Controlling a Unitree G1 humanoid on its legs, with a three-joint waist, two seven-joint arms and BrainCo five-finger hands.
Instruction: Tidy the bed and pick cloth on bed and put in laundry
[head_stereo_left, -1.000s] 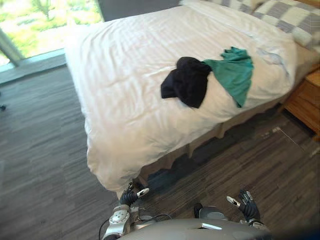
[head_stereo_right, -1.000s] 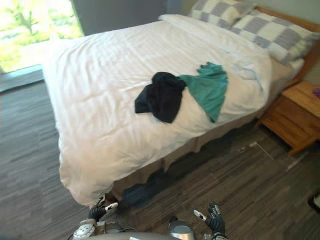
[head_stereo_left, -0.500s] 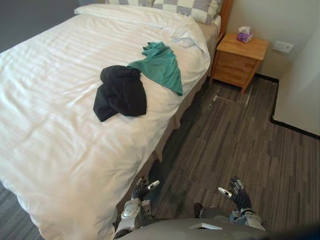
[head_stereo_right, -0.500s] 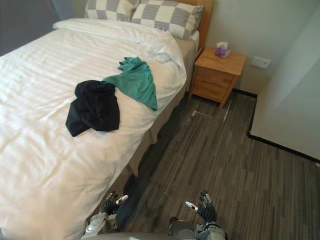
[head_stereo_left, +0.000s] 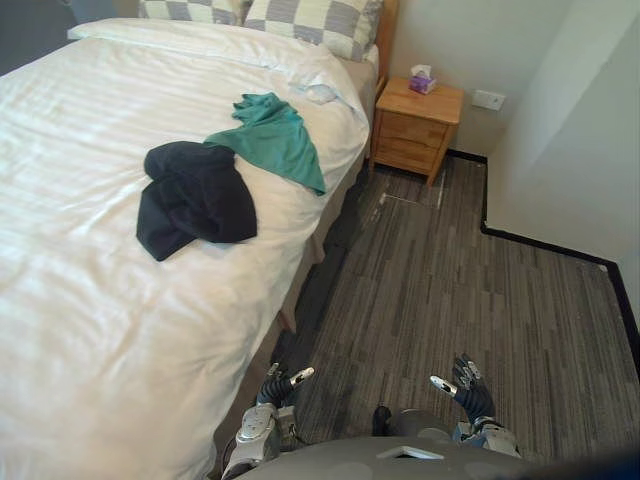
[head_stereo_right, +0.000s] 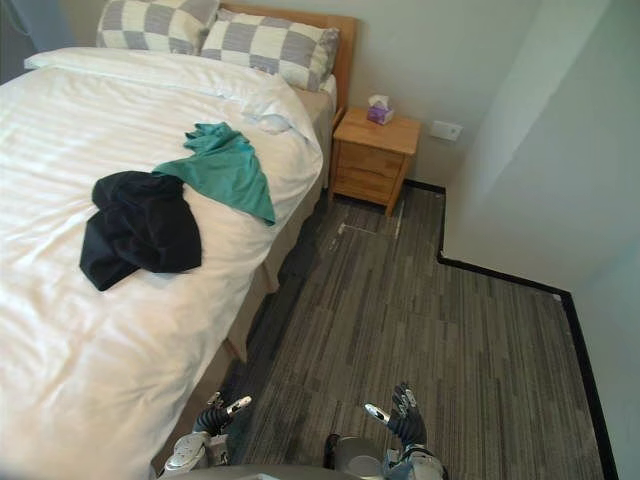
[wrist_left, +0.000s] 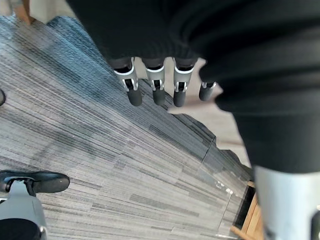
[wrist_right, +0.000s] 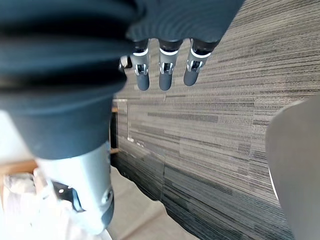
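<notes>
The bed takes up the left side, covered by a white duvet. On it, near its right edge, lies a crumpled black cloth — a green cloth lies just beyond, touching it. Checked pillows rest at the far end. On the grey floor, right of the bed's far end, stands a wooden nightstand.
</notes>
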